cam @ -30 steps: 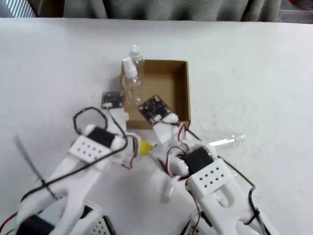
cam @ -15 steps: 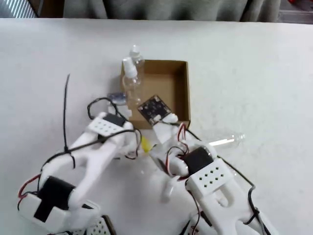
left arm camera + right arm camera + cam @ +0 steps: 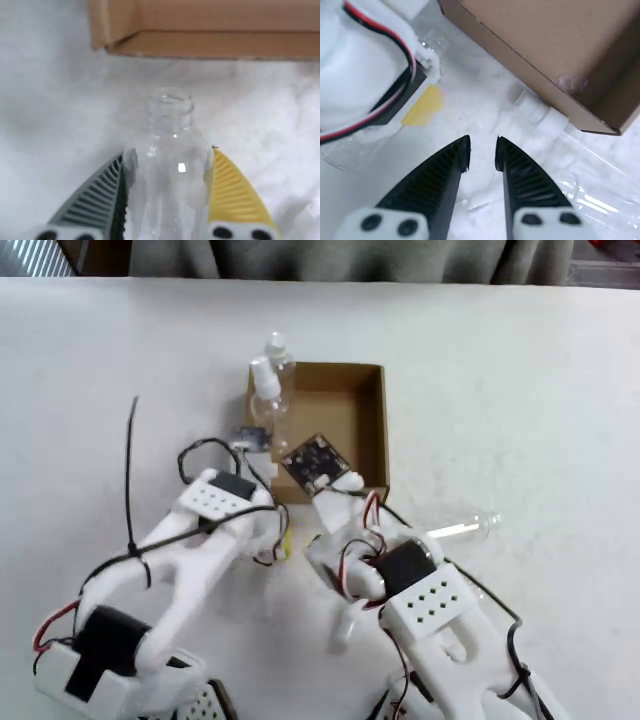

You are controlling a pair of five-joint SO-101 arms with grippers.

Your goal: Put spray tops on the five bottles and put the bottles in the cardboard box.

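Swung in toward the cardboard box (image 3: 382,425) at frame centre, the left end effector (image 3: 167,159) grips 1 uncapped bottle (image 3: 170,115), right end effector (image 3: 482,149) slightly parted and empty; capping seems next.

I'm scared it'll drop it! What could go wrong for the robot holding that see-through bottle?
The smooth clear plastic bottle, with no top, could slip or twist in the left gripper. The white spray top lies right beside the brown cardboard box, so the right gripper may bump the box reaching it.
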